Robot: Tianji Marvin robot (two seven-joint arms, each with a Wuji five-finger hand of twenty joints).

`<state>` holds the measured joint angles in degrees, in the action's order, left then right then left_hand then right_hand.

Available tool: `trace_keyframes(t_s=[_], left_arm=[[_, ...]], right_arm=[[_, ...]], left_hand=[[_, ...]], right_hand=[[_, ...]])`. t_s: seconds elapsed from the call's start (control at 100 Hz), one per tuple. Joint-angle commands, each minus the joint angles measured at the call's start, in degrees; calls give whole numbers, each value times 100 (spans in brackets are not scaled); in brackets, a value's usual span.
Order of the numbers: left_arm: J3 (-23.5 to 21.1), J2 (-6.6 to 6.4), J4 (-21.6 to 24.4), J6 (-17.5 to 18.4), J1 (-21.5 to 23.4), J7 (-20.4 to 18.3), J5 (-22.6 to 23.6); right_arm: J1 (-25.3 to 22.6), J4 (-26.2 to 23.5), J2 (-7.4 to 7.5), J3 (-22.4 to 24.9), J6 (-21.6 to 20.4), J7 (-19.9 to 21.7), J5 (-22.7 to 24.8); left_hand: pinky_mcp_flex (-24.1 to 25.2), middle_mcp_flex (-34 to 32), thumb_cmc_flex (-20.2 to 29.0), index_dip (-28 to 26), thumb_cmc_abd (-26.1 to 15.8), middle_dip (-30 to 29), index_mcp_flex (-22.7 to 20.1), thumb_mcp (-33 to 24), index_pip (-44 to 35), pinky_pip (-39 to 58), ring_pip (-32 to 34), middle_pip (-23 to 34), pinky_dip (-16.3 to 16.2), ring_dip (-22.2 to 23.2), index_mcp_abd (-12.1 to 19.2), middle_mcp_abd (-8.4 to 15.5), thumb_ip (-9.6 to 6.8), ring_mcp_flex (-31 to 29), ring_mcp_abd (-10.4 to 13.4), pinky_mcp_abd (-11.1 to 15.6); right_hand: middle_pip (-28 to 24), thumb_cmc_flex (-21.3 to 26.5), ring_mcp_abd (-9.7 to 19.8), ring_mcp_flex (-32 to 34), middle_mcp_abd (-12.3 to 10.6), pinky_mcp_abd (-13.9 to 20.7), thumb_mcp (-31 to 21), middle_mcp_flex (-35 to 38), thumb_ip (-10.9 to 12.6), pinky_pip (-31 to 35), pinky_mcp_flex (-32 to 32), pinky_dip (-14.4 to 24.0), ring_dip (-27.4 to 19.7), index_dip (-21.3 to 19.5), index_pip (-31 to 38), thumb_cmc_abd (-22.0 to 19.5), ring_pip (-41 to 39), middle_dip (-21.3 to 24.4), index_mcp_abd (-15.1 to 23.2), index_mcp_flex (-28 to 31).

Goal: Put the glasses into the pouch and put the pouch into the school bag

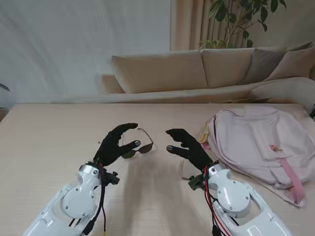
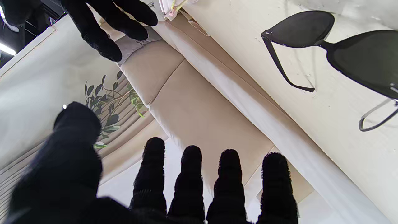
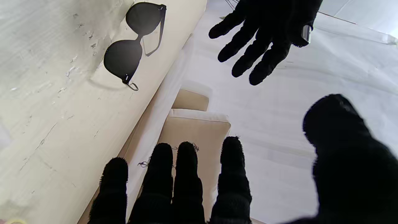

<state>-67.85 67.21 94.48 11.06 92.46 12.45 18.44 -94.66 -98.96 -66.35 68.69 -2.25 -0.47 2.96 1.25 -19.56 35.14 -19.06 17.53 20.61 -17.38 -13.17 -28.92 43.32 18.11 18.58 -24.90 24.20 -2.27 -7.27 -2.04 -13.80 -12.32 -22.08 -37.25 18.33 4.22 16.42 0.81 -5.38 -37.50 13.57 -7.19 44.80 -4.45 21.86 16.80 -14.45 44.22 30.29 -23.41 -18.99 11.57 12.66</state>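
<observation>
1. Hovering nearest to me are both black-gloved hands, sitting above the table (image 1: pixel 49 147), and neither one is holding anything.
2. My left hand (image 1: pixel 115 145) is keeping its fingers (image 2: pixel 229 183) spread loosely, and it's covering part of the sunglasses (image 1: pixel 139 146), but in the stand view I'm still seeing both dark lenses and a thin arm.
3. My right hand (image 1: pixel 189 146) is also hanging open, fingers (image 3: pixel 186 177) apart, a bit to the right of the glasses and not touching them.
4. Farther right, the pink school bag (image 1: pixel 256 147) is lying flat, with its right edge getting cut off by the frame.
5. Something pale yellow (image 1: pixel 203 132) is peeking out at the bag's left edge, maybe the pouch, can't tell.
6. Farthest back, a beige sofa (image 1: pixel 197 71) is sitting behind the table.
</observation>
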Motion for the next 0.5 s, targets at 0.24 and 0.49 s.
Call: trace_keyframes(t_s=[0.24,0.49], left_arm=[[13,35,18,22,21,15,74],[-11,29,13,-52,33,39,175]], right_arm=[[-91,-97,12,15,47,121,-2],[-89,-101,7,17,52,97,7]], left_hand=[[156,-74,-30,55,-78,-101,-121,188,-21,-310,-49,65,64,-36,0,66,67,51,175,144],[188,-100,43,14,-11,-87,-328,159,-106,-348,-52,72,60,-32,75,75,64,76,194,176]], right_hand=[[12,75,69,3,-9,73,176,144,227,-5,-67,60,-31,17,-60,6,44,49,226,-22],[16,81,70,4,2,74,175,149,231,-9,-68,65,-31,16,-59,17,45,50,215,-20]])
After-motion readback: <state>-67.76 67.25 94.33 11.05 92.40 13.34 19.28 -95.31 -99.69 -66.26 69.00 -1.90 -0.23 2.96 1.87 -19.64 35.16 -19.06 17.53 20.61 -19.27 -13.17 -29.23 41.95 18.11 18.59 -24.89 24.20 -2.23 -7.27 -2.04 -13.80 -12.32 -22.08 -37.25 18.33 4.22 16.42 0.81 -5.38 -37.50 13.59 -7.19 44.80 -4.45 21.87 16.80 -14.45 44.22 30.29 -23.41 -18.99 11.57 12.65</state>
